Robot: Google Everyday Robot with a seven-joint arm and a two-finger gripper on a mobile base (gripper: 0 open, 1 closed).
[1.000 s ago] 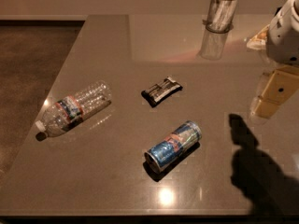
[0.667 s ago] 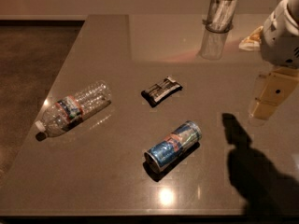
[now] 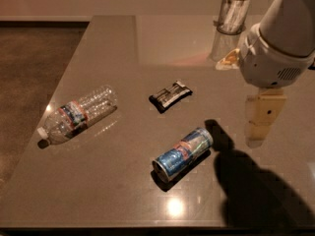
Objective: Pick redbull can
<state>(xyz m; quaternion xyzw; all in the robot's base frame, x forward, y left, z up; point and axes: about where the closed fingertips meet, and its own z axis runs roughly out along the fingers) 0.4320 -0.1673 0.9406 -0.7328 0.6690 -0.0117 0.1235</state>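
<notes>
From where I stand, the gripper (image 3: 261, 127) hangs at the right side of the frame, above the table (image 3: 113, 43) and holding nothing. Its jaws are fully open. Just left of it and a little lower, the redbull can (image 3: 183, 153) lies on its side in the lower middle of the frame. Its silver end points toward the lower left, and the arm's shadow (image 3: 246, 181) touches its upper end. To do this well, I'd say the gripper should come across to the left and down over the can's middle, with the jaws set across its width rather than along its length, since a can lying like this will likely roll if nudged from one side. The stretch of table between gripper and can is bare. The small black packet (image 3: 170, 95) sits apart, above the can, and the water bottle (image 3: 78, 113) lies well off to the left. The table's near edge runs along the bottom of the frame, not far below the can, so a push that way is the risk.
</notes>
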